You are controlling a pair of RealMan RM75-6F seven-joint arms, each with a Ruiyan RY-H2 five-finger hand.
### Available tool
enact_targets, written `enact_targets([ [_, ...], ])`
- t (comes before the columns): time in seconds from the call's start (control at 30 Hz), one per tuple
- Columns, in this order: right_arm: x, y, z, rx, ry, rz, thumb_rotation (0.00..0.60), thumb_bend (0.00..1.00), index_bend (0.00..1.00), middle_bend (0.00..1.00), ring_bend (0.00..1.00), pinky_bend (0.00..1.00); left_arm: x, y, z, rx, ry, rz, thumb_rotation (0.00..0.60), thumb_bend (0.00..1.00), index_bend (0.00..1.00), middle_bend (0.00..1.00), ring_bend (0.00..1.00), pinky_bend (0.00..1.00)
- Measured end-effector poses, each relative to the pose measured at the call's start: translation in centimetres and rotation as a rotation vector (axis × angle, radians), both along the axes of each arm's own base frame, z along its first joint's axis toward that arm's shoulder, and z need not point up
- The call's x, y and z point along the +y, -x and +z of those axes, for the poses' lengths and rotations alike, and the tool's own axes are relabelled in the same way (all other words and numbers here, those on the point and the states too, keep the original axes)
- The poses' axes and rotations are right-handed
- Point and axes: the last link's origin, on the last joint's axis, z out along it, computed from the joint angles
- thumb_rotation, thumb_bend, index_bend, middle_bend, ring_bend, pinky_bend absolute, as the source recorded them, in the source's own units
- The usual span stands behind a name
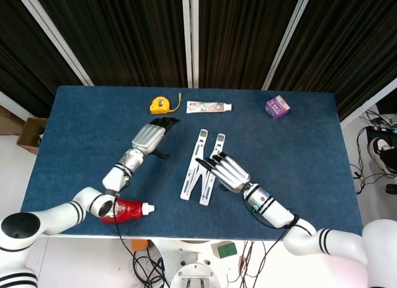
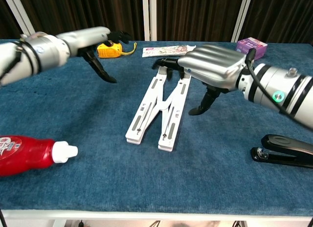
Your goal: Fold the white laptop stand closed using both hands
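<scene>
Both my hands are off the white laptop stand [image 1: 201,167], which lies flat near the centre of the blue table [image 1: 298,145], its two slotted rails drawn into a narrow V, close together at the far end and only slightly wider apart at the near end.

My left hand [image 1: 149,136] hovers at about 10 o'clock from the stand, well apart from it, fingers extended and spread, thumb angled down, holding nothing. In the chest view it [image 2: 93,38] is raised above the cloth.

My right hand [image 1: 227,171] is just at 3 o'clock of the stand, fingers stretched out flat and apart, their dark tips reaching over the right rail; it grips nothing. In the chest view it [image 2: 212,68] floats above the stand's far end, thumb hanging down beside the rail. I cannot tell whether the fingertips touch the rail.

Other items:
- red bottle [image 1: 124,209] with white cap, lying at 7 o'clock by the near edge.
- yellow tape measure [image 1: 159,104] at 11 o'clock.
- toothpaste tube [image 1: 208,106] at 12 o'clock.
- purple box [image 1: 277,106] at 1 o'clock.
- black stapler [image 2: 283,151] at 4 o'clock, seen in the chest view.
</scene>
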Motion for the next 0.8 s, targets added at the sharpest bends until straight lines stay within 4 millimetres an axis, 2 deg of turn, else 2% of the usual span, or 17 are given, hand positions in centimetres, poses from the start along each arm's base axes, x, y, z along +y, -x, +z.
enact_targets([
  [0.13, -0.7, -1.5, 0.0, 0.114, -0.085, 0.035, 0.600, 0.00, 0.00, 0.00, 0.00, 0.00, -1.2, 1.8, 3.6, -0.030, -0.063, 0.033, 0.600, 0.00, 0.08, 0.07, 0.07, 0.12],
  [0.27, -1.6, -3.6, -1.0, 0.209, -0.138, 0.094, 0.600, 0.00, 0.00, 0.00, 0.00, 0.00, -2.4, 4.0, 6.0, -0.023, -0.096, 0.088, 0.600, 0.00, 0.08, 0.07, 0.07, 0.12],
  [0.4, -2.6, -4.5, -2.3, 0.279, -0.141, 0.132, 0.600, 0.00, 0.00, 0.02, 0.00, 0.00, -3.1, 5.4, 6.7, -0.021, -0.105, 0.130, 0.600, 0.00, 0.07, 0.07, 0.07, 0.12],
  [0.6, -2.8, -4.6, -4.3, 0.317, -0.160, 0.144, 0.600, 0.00, 0.00, 0.05, 0.00, 0.00, -3.6, 6.2, 7.2, -0.029, -0.111, 0.150, 0.600, 0.00, 0.07, 0.07, 0.07, 0.12],
  [0.8, -2.9, -4.2, -4.3, 0.329, -0.165, 0.140, 0.600, 0.00, 0.00, 0.07, 0.00, 0.00, -3.7, 6.6, 7.3, -0.042, -0.110, 0.166, 0.600, 0.00, 0.07, 0.07, 0.07, 0.12],
])
